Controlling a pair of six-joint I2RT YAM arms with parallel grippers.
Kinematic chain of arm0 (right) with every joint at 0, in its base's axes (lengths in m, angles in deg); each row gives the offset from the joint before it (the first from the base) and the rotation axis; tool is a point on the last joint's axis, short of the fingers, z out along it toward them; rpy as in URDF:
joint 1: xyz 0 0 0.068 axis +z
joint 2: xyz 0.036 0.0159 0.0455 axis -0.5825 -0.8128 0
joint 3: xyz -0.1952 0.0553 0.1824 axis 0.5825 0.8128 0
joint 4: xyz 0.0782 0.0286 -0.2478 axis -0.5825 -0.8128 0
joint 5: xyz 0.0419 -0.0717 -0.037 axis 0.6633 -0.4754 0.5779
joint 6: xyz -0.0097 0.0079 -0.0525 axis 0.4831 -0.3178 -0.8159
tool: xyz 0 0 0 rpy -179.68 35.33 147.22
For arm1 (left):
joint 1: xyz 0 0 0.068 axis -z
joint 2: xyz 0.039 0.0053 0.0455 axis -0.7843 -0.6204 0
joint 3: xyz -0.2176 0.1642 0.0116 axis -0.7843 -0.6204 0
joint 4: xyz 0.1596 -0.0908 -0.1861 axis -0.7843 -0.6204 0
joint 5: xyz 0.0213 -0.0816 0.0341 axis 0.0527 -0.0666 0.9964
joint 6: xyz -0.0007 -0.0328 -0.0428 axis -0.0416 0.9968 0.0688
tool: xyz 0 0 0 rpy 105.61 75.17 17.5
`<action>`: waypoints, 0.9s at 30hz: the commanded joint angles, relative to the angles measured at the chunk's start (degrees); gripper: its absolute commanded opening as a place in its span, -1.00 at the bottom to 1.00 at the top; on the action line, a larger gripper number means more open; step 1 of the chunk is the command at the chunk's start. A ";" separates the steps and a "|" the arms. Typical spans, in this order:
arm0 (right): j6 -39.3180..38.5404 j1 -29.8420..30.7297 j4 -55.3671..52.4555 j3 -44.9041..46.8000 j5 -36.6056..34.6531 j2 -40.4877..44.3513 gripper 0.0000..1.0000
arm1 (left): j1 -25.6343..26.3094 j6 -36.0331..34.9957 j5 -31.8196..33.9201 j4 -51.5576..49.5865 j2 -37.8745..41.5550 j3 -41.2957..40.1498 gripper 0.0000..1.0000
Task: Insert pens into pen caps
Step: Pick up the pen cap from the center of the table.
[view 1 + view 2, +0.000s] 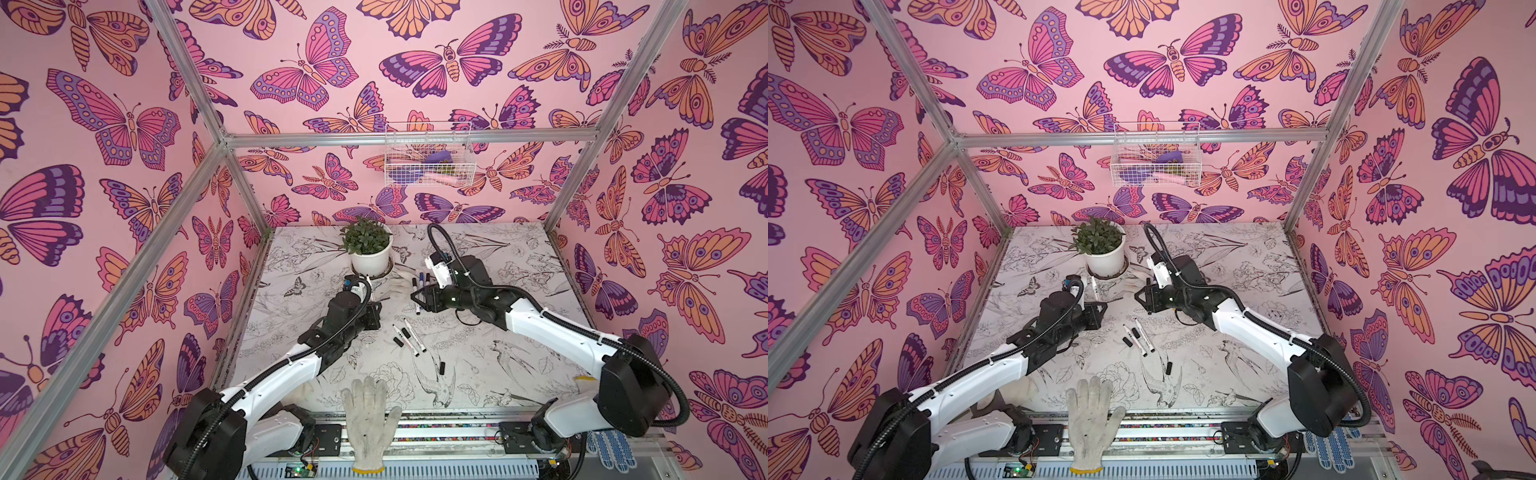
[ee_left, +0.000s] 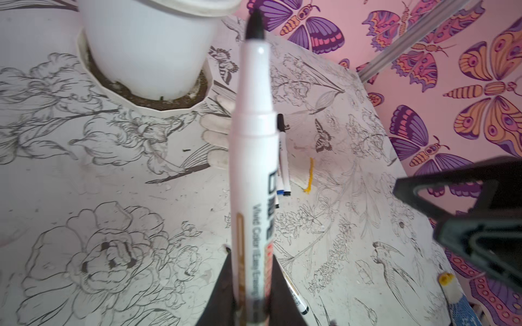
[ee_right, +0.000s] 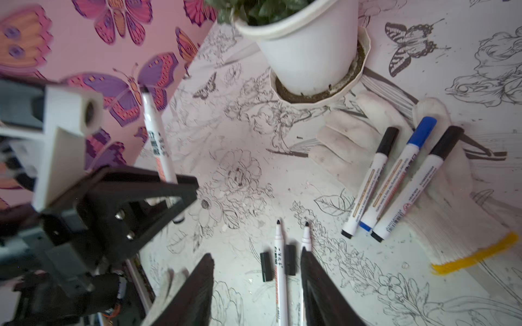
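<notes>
Looking down into a booth lined with pink butterfly wallpaper, I see a bench point(image 1: 498, 257) covered in black-and-white flower drawings.

My left arm point(image 1: 291, 365) reaches in from the near left. The left jaws are clamped on the lower barrel of one uncapped pen point(image 2: 251, 141), a white marker with a black tip. It is held off the bench, tip pointing toward the white plant pot point(image 1: 371, 259) at the far centre.

My right arm point(image 1: 552, 332) comes in from the near right. The right jaws stand apart with nothing between them, hovering close to a white glove point(image 3: 452, 203) that lies just right of the pot. Three capped pens point(image 3: 395, 169), two black and one blue, lie together across that glove.

In the middle of the bench, nearer than those jaws, at least two more uncapped pens point(image 3: 281, 276) lie side by side. Two loose black pen caps point(image 3: 264, 266) flank one of them. A third cap point(image 1: 442, 368) lies apart, nearer still.

Another white glove point(image 1: 370, 419) lies over the near edge.
</notes>
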 commanded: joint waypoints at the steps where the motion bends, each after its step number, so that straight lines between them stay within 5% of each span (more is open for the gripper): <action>1: -5.81 3.41 -5.77 -2.67 -4.54 -2.91 0.02 | -0.75 1.23 3.75 -3.71 1.96 -1.38 -1.00; 19: -4.99 5.76 -20.71 -14.61 -6.67 -15.61 -0.02 | -3.36 -2.58 -2.57 -6.66 5.87 -3.81 -1.00; 27: -8.84 7.14 -27.05 -19.44 -4.38 -23.37 -0.28 | -3.82 -2.79 -2.67 -7.30 4.98 -3.21 -1.00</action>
